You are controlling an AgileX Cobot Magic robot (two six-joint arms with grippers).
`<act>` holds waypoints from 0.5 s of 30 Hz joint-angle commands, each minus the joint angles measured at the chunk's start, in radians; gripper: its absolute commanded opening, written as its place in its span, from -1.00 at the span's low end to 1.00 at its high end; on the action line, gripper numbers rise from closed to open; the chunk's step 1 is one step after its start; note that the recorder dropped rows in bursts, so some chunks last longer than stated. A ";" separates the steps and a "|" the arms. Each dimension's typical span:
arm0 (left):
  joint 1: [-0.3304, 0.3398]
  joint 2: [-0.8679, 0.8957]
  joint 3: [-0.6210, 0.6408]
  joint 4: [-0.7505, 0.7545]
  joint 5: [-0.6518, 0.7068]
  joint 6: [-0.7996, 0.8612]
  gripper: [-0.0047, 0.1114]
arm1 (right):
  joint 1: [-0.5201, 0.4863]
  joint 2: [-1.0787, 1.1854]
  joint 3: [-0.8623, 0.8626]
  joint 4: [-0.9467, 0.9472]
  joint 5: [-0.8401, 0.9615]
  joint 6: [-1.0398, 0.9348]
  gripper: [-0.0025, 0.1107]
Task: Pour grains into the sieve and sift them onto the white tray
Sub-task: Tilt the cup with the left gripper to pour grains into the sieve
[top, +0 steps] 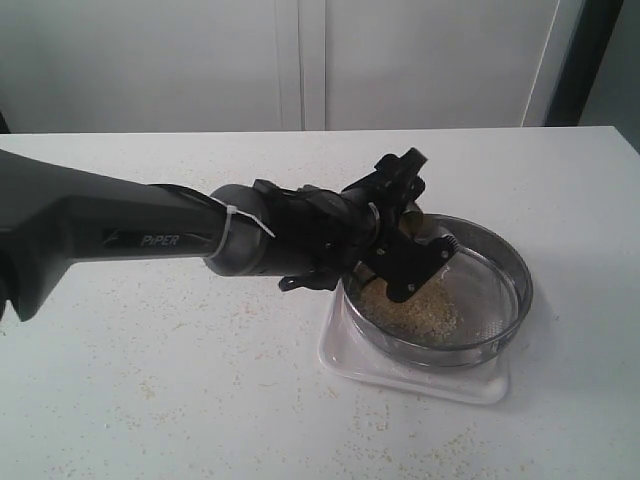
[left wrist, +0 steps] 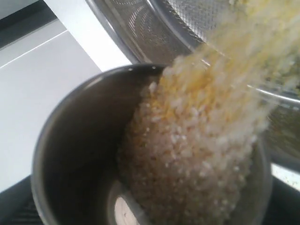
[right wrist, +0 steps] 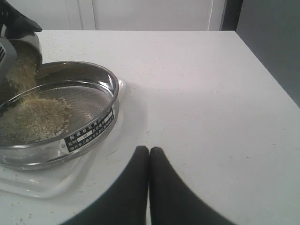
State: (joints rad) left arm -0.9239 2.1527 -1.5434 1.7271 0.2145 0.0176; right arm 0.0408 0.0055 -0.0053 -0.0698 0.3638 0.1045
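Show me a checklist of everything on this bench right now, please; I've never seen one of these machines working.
Surface: white speckled tabletop, flat and well lit.
Job's things: wide round stainless-steel sieve sits on the flat white rectangular tray; yellow and beige grains lie on its mesh, with more pouring from a tilted small round steel cup.
Clutter: stray granules scattered over the tabletop.
Grippers: left tool holding the cup, jaws wide apart, at the sieve's rim; right tool shut, empty, near the tray.
Cables: nothing seen loose; a white cable tie wraps the left arm.
Surroundings: white cabinet panels behind the table.
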 commanded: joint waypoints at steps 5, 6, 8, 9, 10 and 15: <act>-0.007 -0.011 -0.006 0.017 0.004 0.064 -0.92 | -0.008 -0.006 0.005 -0.005 -0.016 0.004 -0.96; -0.007 -0.011 -0.006 0.017 0.004 0.073 -0.92 | -0.008 -0.006 0.005 -0.005 -0.016 0.004 -0.96; -0.008 -0.011 -0.012 0.017 0.004 0.073 -0.92 | -0.008 -0.006 0.005 -0.005 -0.016 0.004 -0.96; -0.011 -0.011 -0.017 0.017 0.004 0.073 -0.92 | -0.008 -0.006 0.005 -0.005 -0.016 0.004 -0.96; -0.015 -0.011 -0.023 0.017 0.006 0.073 -0.92 | -0.008 -0.006 0.005 -0.005 -0.016 0.004 -0.96; -0.041 -0.011 -0.065 0.017 0.019 0.071 -0.92 | -0.008 -0.006 0.005 -0.005 -0.016 0.004 -0.96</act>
State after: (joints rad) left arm -0.9454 2.1527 -1.5831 1.7271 0.2184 0.0908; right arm 0.0408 0.0055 -0.0053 -0.0698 0.3638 0.1045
